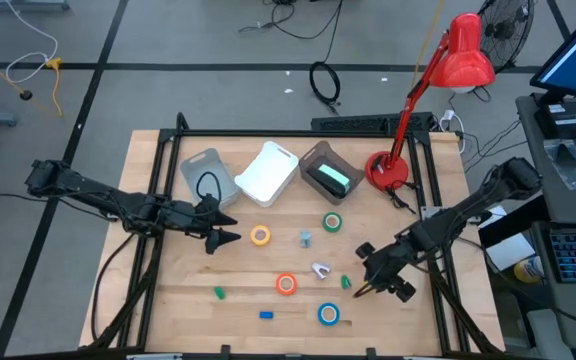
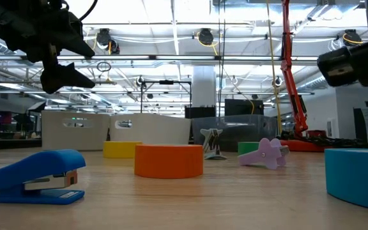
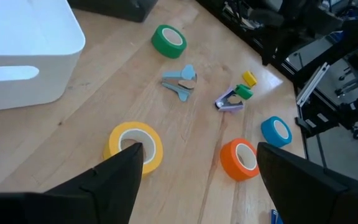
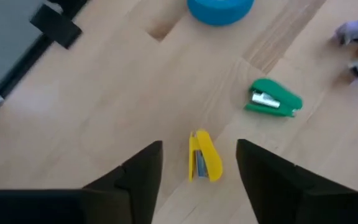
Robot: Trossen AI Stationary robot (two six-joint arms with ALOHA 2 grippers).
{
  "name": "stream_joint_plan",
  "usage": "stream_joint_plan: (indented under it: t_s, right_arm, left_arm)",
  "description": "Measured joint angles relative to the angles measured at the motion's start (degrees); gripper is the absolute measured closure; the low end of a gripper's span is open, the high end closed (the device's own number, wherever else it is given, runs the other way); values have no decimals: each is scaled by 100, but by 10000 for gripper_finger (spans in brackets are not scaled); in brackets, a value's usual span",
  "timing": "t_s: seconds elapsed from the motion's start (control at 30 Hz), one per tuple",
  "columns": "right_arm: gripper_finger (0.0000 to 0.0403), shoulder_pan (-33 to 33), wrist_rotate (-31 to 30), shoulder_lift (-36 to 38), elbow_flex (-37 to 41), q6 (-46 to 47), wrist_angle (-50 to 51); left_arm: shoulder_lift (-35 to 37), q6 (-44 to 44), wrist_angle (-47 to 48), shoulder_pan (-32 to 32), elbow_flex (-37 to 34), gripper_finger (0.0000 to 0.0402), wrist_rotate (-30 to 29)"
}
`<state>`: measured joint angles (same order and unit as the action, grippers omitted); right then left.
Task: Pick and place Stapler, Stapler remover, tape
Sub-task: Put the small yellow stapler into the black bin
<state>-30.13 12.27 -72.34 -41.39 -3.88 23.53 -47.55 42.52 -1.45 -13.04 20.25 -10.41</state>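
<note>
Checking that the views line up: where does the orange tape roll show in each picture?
High view: the orange tape roll lies low and central on the table, left of the pale stapler remover.
Low view: centre foreground.
Left wrist view: beyond the left gripper, by the blue tape roll; orange roll at.
Right wrist view: not in it.
Shared landmark: the stapler remover.

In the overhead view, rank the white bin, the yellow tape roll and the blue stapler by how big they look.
1. White bin, clearly the largest.
2. Yellow tape roll.
3. Blue stapler, the smallest, a small blue sliver.
</note>
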Motion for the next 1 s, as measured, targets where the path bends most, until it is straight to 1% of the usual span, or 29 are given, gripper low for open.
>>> stream_joint_plan:
  t_s: [0.13,0.5,0.73,0.87,1.0]
  right_arm:
    - [187,0,0,-315,0,-20,-82]
    - [187,0,1,-956,0,317,-256]
    - [190,0,-26,-1273,-3,316,-258]
    - [198,-4,-160,-1295,-11,243,-240]
    - [221,0,-185,-1300,-11,162,-231]
  left_arm:
    - [0,0,2,0,0,76,0]
    - [0,-17,92,0,0,93,10]
    - [-2,-4,147,0,0,85,144]
    - [0,-2,149,-2,0,78,156]
    - [0,-4,151,-2,0,77,156]
